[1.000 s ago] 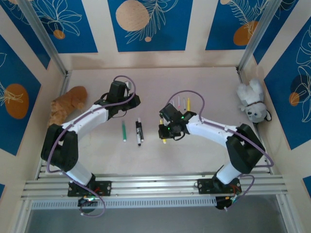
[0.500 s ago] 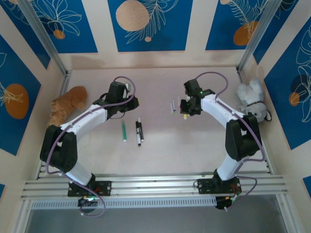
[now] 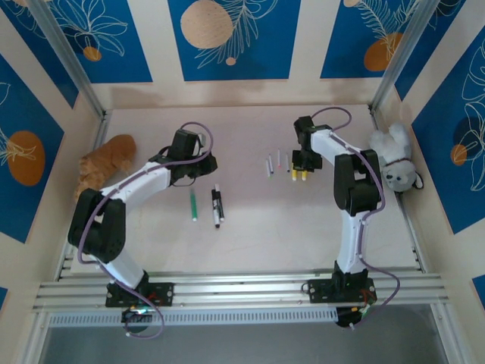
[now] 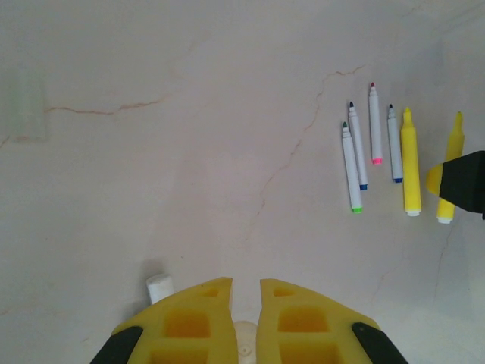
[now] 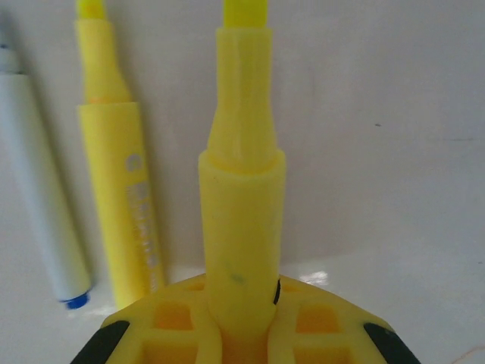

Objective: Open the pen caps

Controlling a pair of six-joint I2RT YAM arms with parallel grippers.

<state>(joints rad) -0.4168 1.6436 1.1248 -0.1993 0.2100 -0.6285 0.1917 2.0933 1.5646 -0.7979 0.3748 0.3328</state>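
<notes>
Near pens: a green pen (image 3: 192,205) and two black pens (image 3: 217,205) are lying side by side on the table (image 3: 250,243), closest to the arm bases and well apart from the right gripper. From here I am not making out whether their caps are on.

Left gripper: the left gripper (image 4: 244,287) is hanging over the table just beyond those pens. Its fingers (image 4: 292,318) are pinched nearly together, and a pale scrap (image 4: 244,334) is showing between them. I cannot tell what it is.

Loose piece: a small white cylinder (image 4: 159,287) is lying just beside the left finger, possibly a pulled cap.

Opened row: farther out, four white pens (image 4: 358,148) and a yellow marker (image 4: 411,163) are lying parallel, their tips bare and no caps on them.

Right gripper: farthest out, the right gripper (image 5: 241,292) is clamping a second yellow marker (image 5: 241,189) by its tail end. The bare tip is pointing away, just beside the row's yellow one.

Progress: six pens are looking done to me, counting the held one. The three near pens are looking like the work remaining, if they are capped.
</notes>
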